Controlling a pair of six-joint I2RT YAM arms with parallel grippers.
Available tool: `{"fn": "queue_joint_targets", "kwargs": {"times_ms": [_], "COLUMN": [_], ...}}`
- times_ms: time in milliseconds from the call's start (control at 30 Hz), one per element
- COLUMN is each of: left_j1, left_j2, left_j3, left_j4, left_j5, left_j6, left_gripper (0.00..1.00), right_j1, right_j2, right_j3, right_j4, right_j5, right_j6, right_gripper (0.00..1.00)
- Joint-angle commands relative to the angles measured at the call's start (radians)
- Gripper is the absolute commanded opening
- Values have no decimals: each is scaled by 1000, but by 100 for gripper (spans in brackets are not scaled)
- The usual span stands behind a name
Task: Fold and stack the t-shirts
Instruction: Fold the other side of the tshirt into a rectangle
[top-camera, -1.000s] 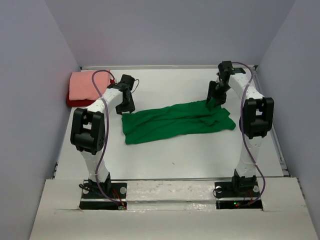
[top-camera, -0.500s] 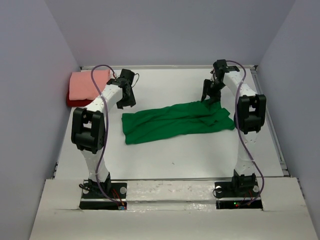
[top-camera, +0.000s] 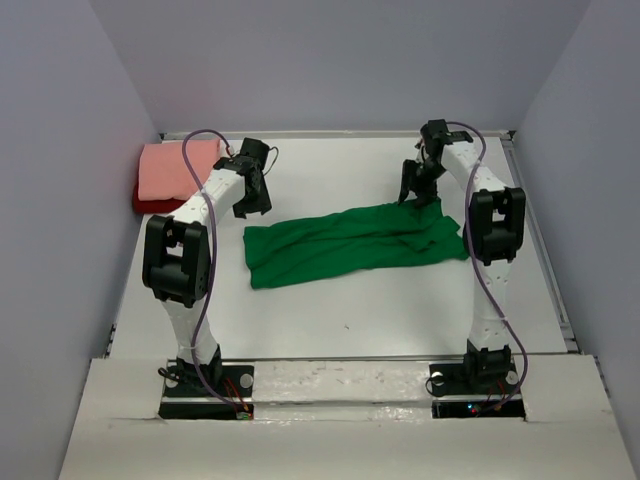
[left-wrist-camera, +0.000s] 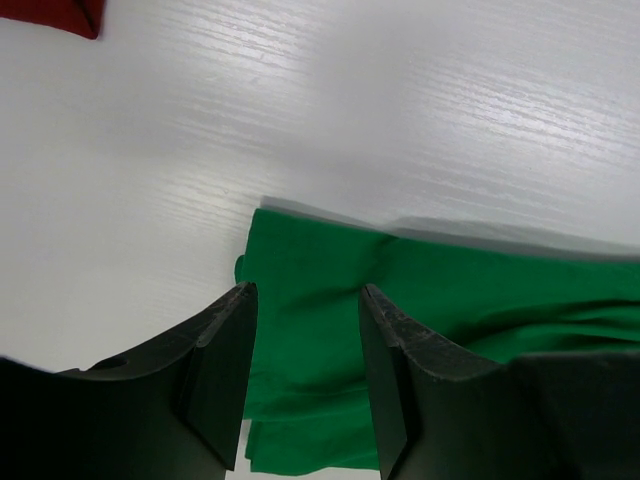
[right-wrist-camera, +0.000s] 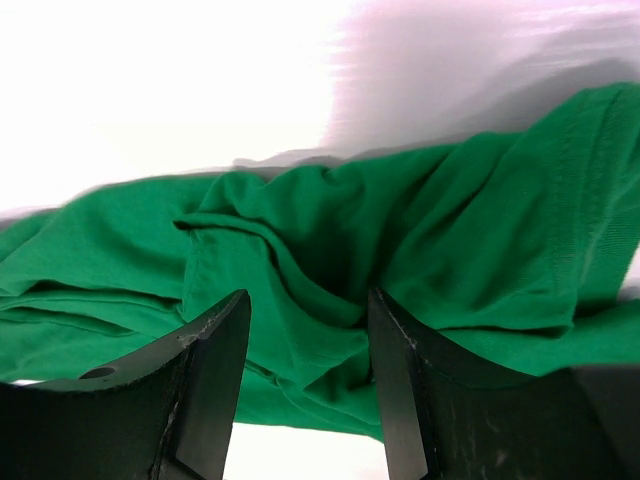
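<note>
On the white table (top-camera: 380, 300) the left jaws and right jaws, both apart and empty, hover over the green tee (top-camera: 340, 242) lying rumpled beneath and between them, still unfolded.

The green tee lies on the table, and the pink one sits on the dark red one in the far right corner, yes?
No, far left corner: the top view shows the pink tee on the dark red tee there. The rest holds.

Green t-shirt (top-camera: 350, 240): bright green, plain. Salmon-pink t-shirt (top-camera: 170, 168): plain. Dark red t-shirt (top-camera: 145, 203): plain. Table (top-camera: 330, 300): white, faint grain. Left arm (top-camera: 205, 205), right arm (top-camera: 482, 180): white, black joints. Left gripper (left-wrist-camera: 305, 295), right gripper (right-wrist-camera: 308, 297): black. Walls (top-camera: 330, 60): pale lavender-grey.
</note>
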Motion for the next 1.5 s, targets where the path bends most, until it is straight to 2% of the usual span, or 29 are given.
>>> {"fn": "queue_joint_targets", "kwargs": {"times_ms": [0, 100, 167, 233, 467, 500, 533, 567, 600, 633, 700, 733, 900, 1067, 1167, 1467], "left_j1": [1, 2, 1, 2, 11, 14, 19, 19, 19, 19, 18, 18, 18, 18, 19, 19], "left_j2": [-47, -43, -38, -28, -55, -55, -55, -57, -58, -60, -64, -67, -73, -87, -86, -77], "left_j3": [23, 11, 2, -4, -1, 2, 5, 5, 6, 3, -1, -3, -6, -17, -12, -3], "left_j4": [-16, -8, -5, -5, 1, -4, -7, -7, -8, -7, -7, -4, -7, -7, -11, -10], "left_j5": [3, 14, 20, 21, 18, 18, 15, 15, 17, 14, 15, 17, 12, 5, 1, 24], "left_j6": [12, 12, 12, 14, 20, 23, 21, 21, 21, 18, 15, 14, 14, 27, 35, 43], "left_gripper": [55, 54, 51, 42, 24, 22, 19, 16, 13, 10, 7, 0, 0, 0, 0, 0], "right_j1": [19, 28, 38, 48, 58, 67, 67, 67, 67, 67, 67, 67, 67, 67, 76, 116], "right_j2": [-37, -37, -39, -40, -84, -101, -111, -120, -131, -143, -167, -167, -132, -164, -241, -501], "right_j3": [-24, -34, -37, -38, -95, -110, -132, -132, -159, -176, -201, -207, -143, -106, -170, -501], "right_j4": [-2, -2, 0, 0, 24, 30, 35, 39, 56, 68, 85, 85, 41, 15, 18, 85], "right_j5": [9, 23, 25, 29, 63, 68, 80, 80, 92, 101, 118, 149, 227, 230, 267, 195], "right_j6": [-5, -5, 0, 2, 21, 25, 35, 40, 55, 60, 63, 64, 46, 48, 63, 83], "right_gripper": [55, 55, 54, 53, 46, 43, 33, 33, 7, 0, 0, 0, 0, 0, 0, 0]}}
